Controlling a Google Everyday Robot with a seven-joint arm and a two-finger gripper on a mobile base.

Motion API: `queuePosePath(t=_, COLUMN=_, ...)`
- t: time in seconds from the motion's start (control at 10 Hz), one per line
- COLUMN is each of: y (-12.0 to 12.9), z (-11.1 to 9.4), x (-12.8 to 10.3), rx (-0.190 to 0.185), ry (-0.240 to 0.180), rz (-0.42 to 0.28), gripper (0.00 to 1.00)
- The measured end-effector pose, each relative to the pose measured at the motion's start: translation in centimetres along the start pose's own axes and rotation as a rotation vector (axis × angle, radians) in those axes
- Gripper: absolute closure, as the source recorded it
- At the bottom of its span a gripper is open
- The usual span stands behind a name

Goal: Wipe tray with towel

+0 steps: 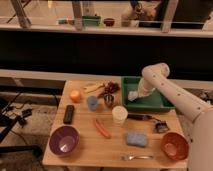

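Note:
A green tray (161, 103) stands at the back right of the wooden table. A pale towel (133, 95) is in the tray's left part. My gripper (137, 92) reaches down into the tray from the white arm (170, 90) and holds the towel. A blue sponge-like cloth (136, 139) lies on the table in front, apart from the tray.
On the table: an orange (75, 95), a black remote (69, 113), a purple bowl (64, 139), a blue cup (92, 103), a white cup (119, 115), a red sausage-shaped item (102, 128), a fork (137, 157), a brown bowl (174, 146). A counter runs behind.

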Motion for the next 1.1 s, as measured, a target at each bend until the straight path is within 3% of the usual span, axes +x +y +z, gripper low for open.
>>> queuePosePath(t=0.3, y=3.5, z=-2.6, x=2.2, rx=0.0, ry=0.021, rz=0.033, gripper=0.97)
queuePosePath(t=1.1, y=2.9, z=-1.3, x=10.1, rx=-0.03, ry=0.149, rz=0.117, gripper=0.97)
